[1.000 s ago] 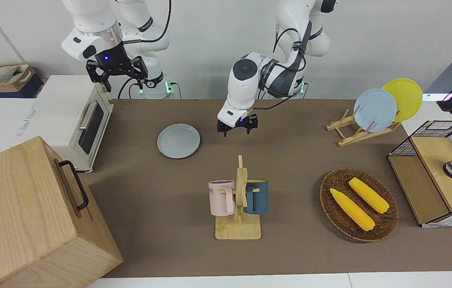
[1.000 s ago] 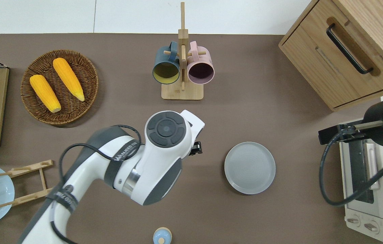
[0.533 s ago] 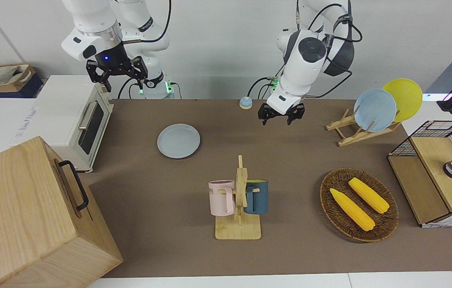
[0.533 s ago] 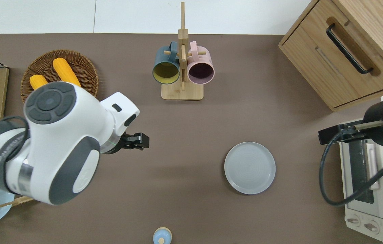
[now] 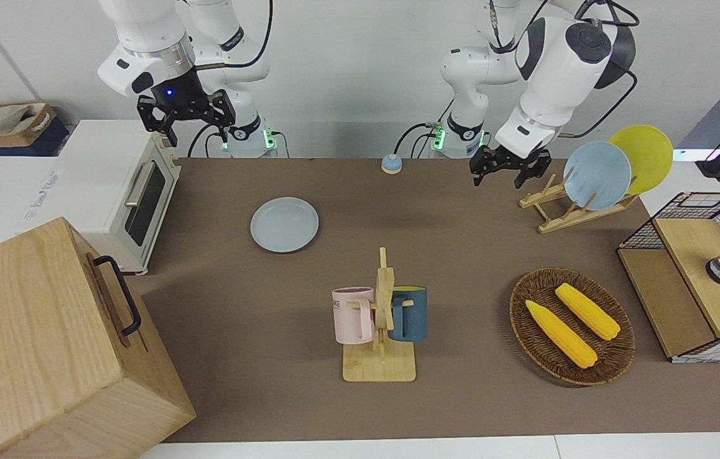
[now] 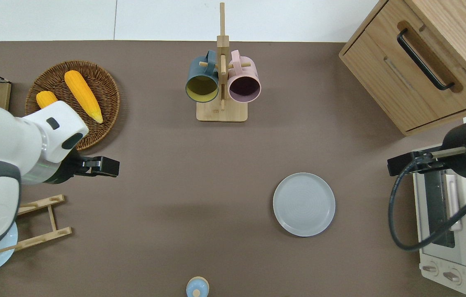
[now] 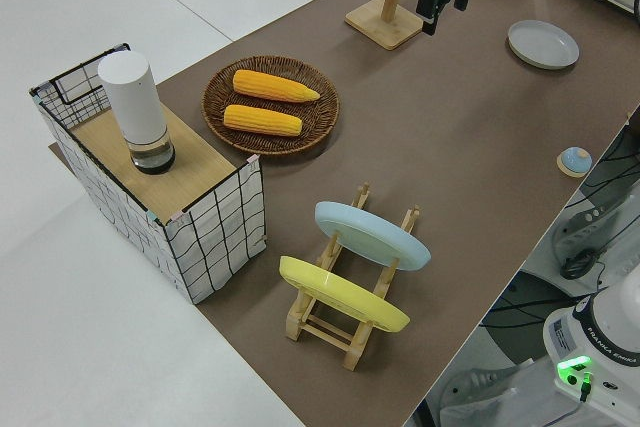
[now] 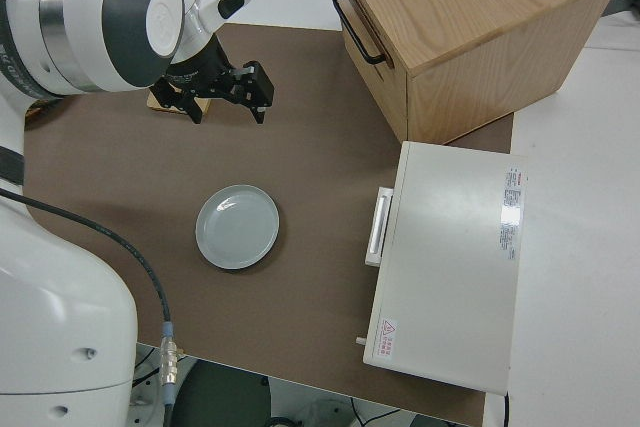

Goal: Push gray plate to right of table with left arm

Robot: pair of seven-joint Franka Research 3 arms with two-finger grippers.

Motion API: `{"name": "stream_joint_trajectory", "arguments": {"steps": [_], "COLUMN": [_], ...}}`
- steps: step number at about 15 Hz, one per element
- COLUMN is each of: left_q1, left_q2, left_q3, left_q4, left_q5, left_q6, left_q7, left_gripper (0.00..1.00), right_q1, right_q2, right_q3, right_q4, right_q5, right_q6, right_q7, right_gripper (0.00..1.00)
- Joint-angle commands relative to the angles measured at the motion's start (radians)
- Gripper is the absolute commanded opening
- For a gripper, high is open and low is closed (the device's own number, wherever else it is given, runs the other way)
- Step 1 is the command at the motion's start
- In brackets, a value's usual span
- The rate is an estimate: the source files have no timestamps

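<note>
- Since the earlier frames the gray plate (image 6: 304, 204) has not shifted, while the left gripper (image 6: 103, 166) has swung well away from it, toward its own end of the table (image 6: 167, 165), and now hangs in the air near the wicker basket (image 6: 105, 82) and the wooden plate rack (image 6: 35, 222).
- That plate lies flat on the brown mat, toward the right arm's end, nearer to the robots than the mug stand (image 6: 222, 82) and near the toaster oven (image 6: 447, 231); nothing touches it.
- Judged from its look, it is rigid, shallow and fairly light, with a low raised rim; on the matte mat it should slide with some drag rather than skid, and it could chip if struck hard.
- A push would best meet the rim edge on the side facing the left arm, low against the mat, so the plate slides without tipping or riding up over a finger.
- As things lie, the plate already sits well toward the right arm's end, so the push looks done and the left arm seems to be pulling back.
- Left gripper's fingers stand apart with a clear gap and hold nothing, as the front view (image 5: 511, 167) shows.
- Right gripper (image 5: 185, 116) is parked, its fingers spread and empty.
- Two corn cobs (image 6: 82, 101) lie in the basket, and a light-blue plate (image 5: 597, 175) and a yellow plate (image 5: 643, 156) stand in the rack.
</note>
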Motion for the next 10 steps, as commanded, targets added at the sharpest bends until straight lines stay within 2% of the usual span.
{"name": "stream_joint_trajectory", "arguments": {"steps": [1,4,10], "left_q1": [0.009,0.006,0.009], "left_q2": [-0.001,0.004,0.004], "left_q3": [0.034,0.037,0.041], "left_q4": [0.107,0.134,0.138], "left_q5": [0.001,0.084,0.081], "left_q6": [-0.105,-0.127,-0.128], "left_q7": [0.03,0.064,0.107], "left_gripper": [0.99,0.99,0.99], "right_q1": [-0.011,-0.011,-0.011], "right_q2": [-0.008,-0.008,-0.008], "right_q3": [0.004,0.006,0.006], "right_q4": [-0.001,-0.001,0.001], "right_q5": [0.01,0.008,0.008], "right_q6": [-0.012,-0.012,-0.012], "right_q7": [-0.003,-0.003,-0.003], "right_gripper": [0.983,0.983,0.983]}}
